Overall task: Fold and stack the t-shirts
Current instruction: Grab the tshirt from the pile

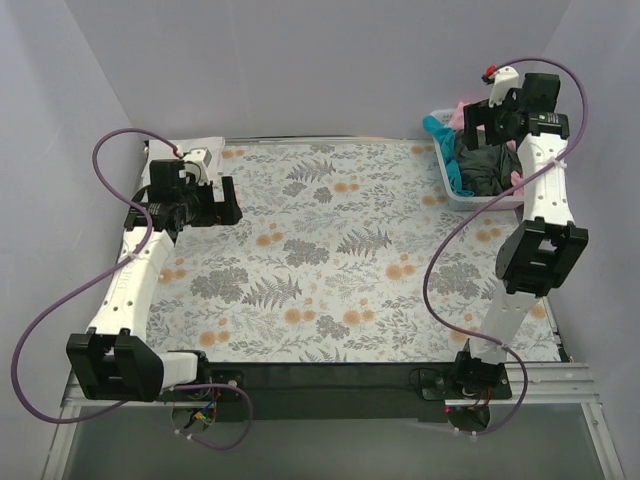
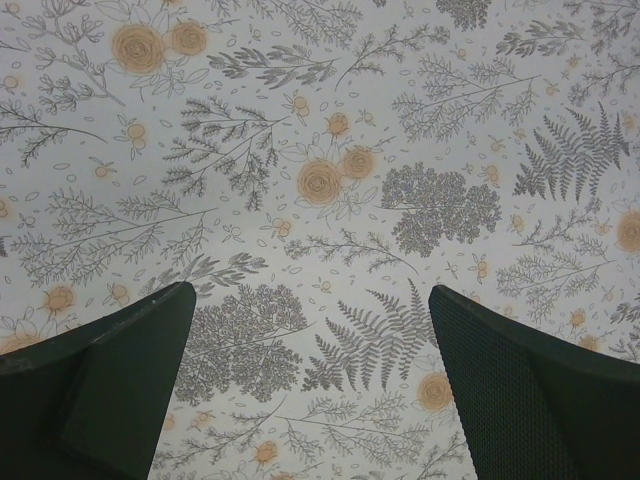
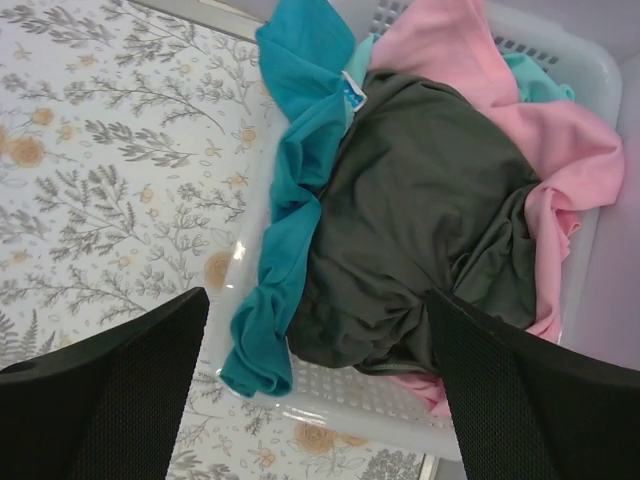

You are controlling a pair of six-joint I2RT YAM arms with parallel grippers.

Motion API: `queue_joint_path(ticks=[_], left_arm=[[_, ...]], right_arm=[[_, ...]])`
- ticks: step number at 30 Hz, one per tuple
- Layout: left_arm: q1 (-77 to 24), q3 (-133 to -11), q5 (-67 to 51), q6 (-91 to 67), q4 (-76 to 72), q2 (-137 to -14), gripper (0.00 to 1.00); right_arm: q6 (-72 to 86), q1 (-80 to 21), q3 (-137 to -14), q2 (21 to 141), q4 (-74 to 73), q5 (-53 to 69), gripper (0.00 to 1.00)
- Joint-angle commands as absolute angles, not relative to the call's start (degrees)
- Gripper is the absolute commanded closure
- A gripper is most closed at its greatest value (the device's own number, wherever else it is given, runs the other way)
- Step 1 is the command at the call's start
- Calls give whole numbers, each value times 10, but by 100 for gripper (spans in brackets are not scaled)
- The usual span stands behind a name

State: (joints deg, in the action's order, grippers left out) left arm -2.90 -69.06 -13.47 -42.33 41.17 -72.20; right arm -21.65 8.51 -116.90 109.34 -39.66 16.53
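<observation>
L tool [image 1: 228,203] [image 2: 310,295]: fingers spread wide, nothing betw. them. Hangs above the tabletop, no contact seen.
R tool [image 1: 489,128] [image 3: 318,295]: fingers spread wide, nothing pinched. Hangs over the white plastic basket [image 1: 480,203] [image 3: 600,70], clear of the cloth inside.
Dark charcoal grey cloth t-shirt [image 3: 420,220] [image 1: 482,168]: directly under R tool, betw. its two fingers in the wrist view. Crumpled, top of the pile in the basket.
Teal cloth t-shirt [image 3: 290,200] [image 1: 437,128]: under R tool, on the side of the finger at left in the wrist view. Twisted into a rope and draped along the basket wall, touching the grey shirt. Its lower end lies on the rim. A 2nd teal patch shows beyond the pink cloth; cannot tell if it is the same shirt.
Pink cloth t-shirt [image 3: 540,130] [image 1: 461,112]: under R tool, on the side of the other finger and beyond it. Lies beneath the grey shirt, against the basket wall.
Basket pos.: below R tool, well apart from L tool. Perforated walls, set on the cloth-covered tabletop.
Floral-patterned table cloth [image 1: 320,250] [image 2: 320,120] [image 3: 110,180]: grey ferns and orange blooms on white. Flat under L tool, fills the whole L wrist view. Also seen beside the basket under R tool.
Purple cables [image 1: 60,300]: one loop along each arm, from the base to the wrist.
</observation>
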Motion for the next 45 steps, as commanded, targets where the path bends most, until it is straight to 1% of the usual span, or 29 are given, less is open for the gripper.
queue_joint_path(ticks=[1, 9, 14, 15, 17, 18, 20, 21, 23, 24, 29, 30, 32, 33, 35, 38, 41, 45], left_arm=[[-27, -701, -144, -419, 423, -720, 2], [-27, -701, -122, -408, 427, -744, 2], [-28, -704, -108, -400, 432, -750, 2], [-27, -704, -107, -398, 433, -751, 2], [-27, -704, -108, -397, 434, -751, 2], [-27, -704, -108, -395, 434, -751, 2], [-28, -704, -107, -395, 435, -752, 2], [-27, -704, -107, -394, 436, -754, 2], [-27, -708, -108, -393, 436, -757, 2], [-27, -709, -107, -393, 436, -758, 2], [-27, -705, -118, -392, 436, -754, 2], [-27, -703, -120, -392, 434, -753, 2], [-27, -698, -124, -395, 434, -750, 2], [-27, -696, -124, -396, 433, -749, 2], [-28, -694, -127, -400, 436, -748, 2], [-27, -692, -127, -401, 438, -748, 2], [-28, -695, -120, -401, 440, -751, 2], [-28, -700, -116, -400, 445, -758, 2]], right_arm=[[-207, 106, -1223, 1146, -401, 155, 21], [-221, 120, -1225, 1239, -394, 140, 35], [-221, 120, -1214, 1264, -386, 133, 37], [-224, 120, -1215, 1270, -383, 128, 43], [-226, 121, -1216, 1272, -382, 126, 50], [-228, 121, -1217, 1273, -381, 124, 58], [-229, 124, -1219, 1271, -381, 116, 69], [-230, 125, -1219, 1271, -381, 114, 84], [-233, 129, -1219, 1267, -383, 104, 98], [-234, 131, -1218, 1263, -383, 103, 99], [-238, 144, -1210, 1238, -382, 122, 99], [-237, 143, -1209, 1233, -383, 127, 95], [-237, 143, -1188, 1219, -381, 147, 63], [-236, 144, -1183, 1217, -381, 152, 42], [-229, 143, -1178, 1220, -382, 157, 30], [-227, 143, -1174, 1230, -382, 157, 28], [-229, 143, -1169, 1244, -382, 149, 30], [-230, 143, -1172, 1261, -383, 141, 37]])
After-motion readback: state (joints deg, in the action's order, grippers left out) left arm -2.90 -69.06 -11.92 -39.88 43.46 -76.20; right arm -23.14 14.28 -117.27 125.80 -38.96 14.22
